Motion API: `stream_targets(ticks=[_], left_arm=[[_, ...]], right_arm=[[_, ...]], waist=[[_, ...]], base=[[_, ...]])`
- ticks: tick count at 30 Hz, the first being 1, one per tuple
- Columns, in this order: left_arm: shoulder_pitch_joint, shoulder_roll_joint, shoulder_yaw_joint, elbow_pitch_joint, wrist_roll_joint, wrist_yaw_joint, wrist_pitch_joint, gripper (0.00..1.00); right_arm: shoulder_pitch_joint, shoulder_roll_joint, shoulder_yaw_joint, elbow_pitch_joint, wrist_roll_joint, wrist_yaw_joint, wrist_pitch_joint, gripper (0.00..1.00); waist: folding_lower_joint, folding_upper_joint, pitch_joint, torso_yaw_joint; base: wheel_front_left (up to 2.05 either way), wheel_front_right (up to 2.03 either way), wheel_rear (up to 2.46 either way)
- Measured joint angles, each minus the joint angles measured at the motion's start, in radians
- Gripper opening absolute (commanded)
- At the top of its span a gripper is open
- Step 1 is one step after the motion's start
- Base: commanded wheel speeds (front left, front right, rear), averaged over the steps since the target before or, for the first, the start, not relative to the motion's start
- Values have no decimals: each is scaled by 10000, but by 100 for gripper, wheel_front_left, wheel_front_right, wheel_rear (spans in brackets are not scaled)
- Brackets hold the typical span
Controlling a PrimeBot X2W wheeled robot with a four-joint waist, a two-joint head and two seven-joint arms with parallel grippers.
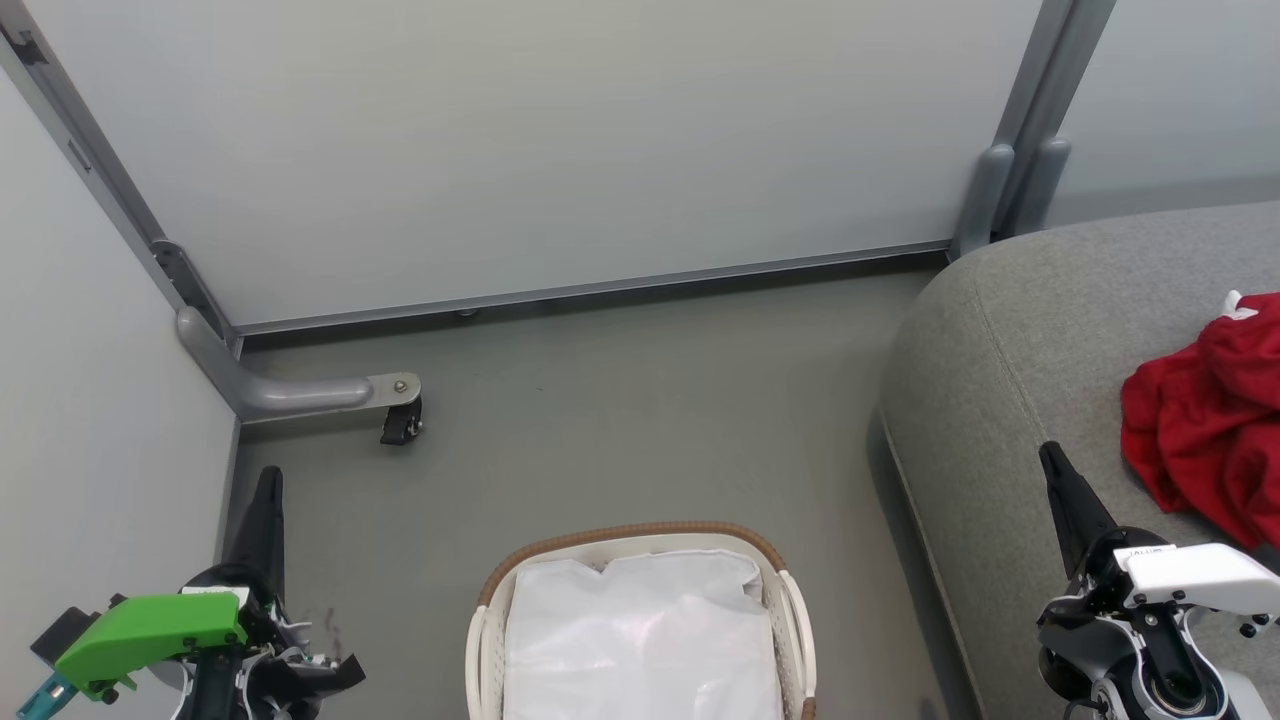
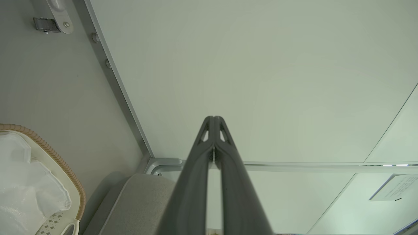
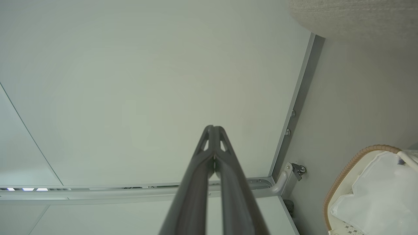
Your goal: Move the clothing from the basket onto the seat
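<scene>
Left gripper (image 1: 268, 478) and right gripper (image 1: 1050, 455): my fingers are pressed together on both, holding nothing, tips pointing far. The clothing (image 1: 1205, 420) lies crumpled on the seat (image 1: 1010, 340) at far right, cut by the frame edge. The visible heap runs near-to-far, with white trim (image 1: 1238, 305) at its far end. The basket (image 1: 620, 533) stands near centre on the floor (image 1: 600, 400), with a white liner cloth (image 1: 640, 630) inside. The label (image 1: 1145, 552) on my right wrist housing is too small to read.

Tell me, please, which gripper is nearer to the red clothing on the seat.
Right. The right gripper is over the seat, just left of the red clothing; the left gripper is across the floor, left of the basket.
</scene>
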Motion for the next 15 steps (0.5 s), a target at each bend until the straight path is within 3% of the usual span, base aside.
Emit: stream_targets(ticks=[15], left_arm=[[0,0,0,0,0,0,0,0]], right_arm=[[0,0,0,0,0,0,0,0]], waist=[[0,0,0,0]], base=[[0,0,0]])
